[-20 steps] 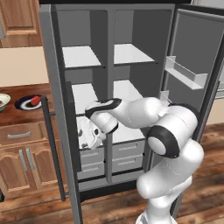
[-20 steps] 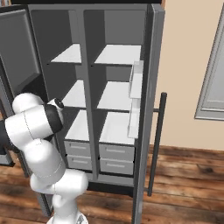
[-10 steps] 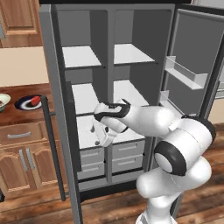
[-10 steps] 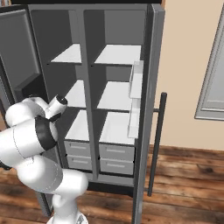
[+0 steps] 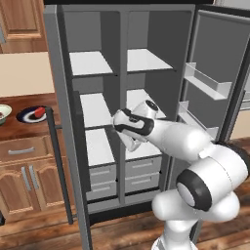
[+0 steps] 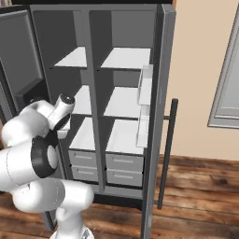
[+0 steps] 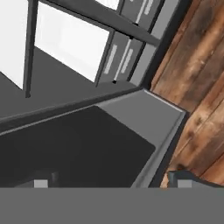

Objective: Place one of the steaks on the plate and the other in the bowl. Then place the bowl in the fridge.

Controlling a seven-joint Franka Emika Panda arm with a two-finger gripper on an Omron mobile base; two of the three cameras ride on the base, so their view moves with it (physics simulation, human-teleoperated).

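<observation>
Fridge fills the centre of the left base view, both doors swung open, white shelves bare, grey drawers low down; arm reaches from lower right to mid-frame, wrist in front of the middle shelf; gripper sits at the bottom edge of the hand view, tips far apart with nothing between them; that view looks down on the dark door edge and the wood floor at right; plate at the left edge on the wooden counter, a steak lying on it; bowl just left of the plate, cut by the frame; right base view has fridge centre-left, door bins on the open door.
</observation>
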